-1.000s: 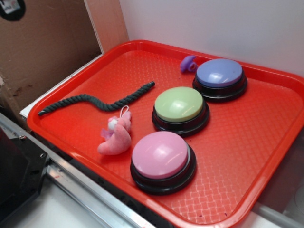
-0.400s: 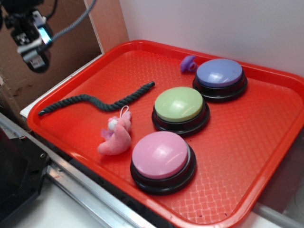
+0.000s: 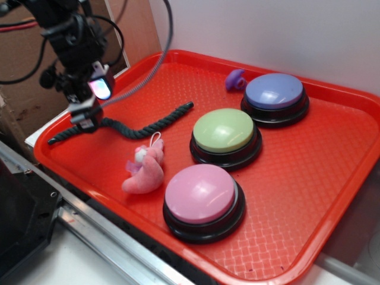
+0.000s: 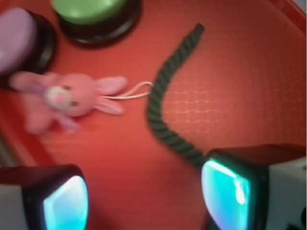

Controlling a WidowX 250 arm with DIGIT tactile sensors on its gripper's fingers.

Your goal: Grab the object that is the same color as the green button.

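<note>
The dark green twisted rope (image 3: 148, 123) lies wavy on the red tray (image 3: 320, 196), left of the pale green dome button (image 3: 224, 130). In the wrist view the rope (image 4: 165, 100) curves from the top down under my right finger, and the green button (image 4: 88, 7) shows at the top edge. My gripper (image 3: 89, 110) hovers over the rope's left part near the tray's left rim. It is open and empty (image 4: 146, 201), with bare tray between its glowing pads.
A pink plush toy (image 3: 145, 170) lies in front of the rope, also in the wrist view (image 4: 60, 98). A pink button (image 3: 202, 196), a purple button (image 3: 274, 94) and a small purple piece (image 3: 235, 79) sit on the tray. Cardboard stands at the left.
The arm came into view from the upper left and moved down and right, to just above the rope's left part. The objects have not moved.
</note>
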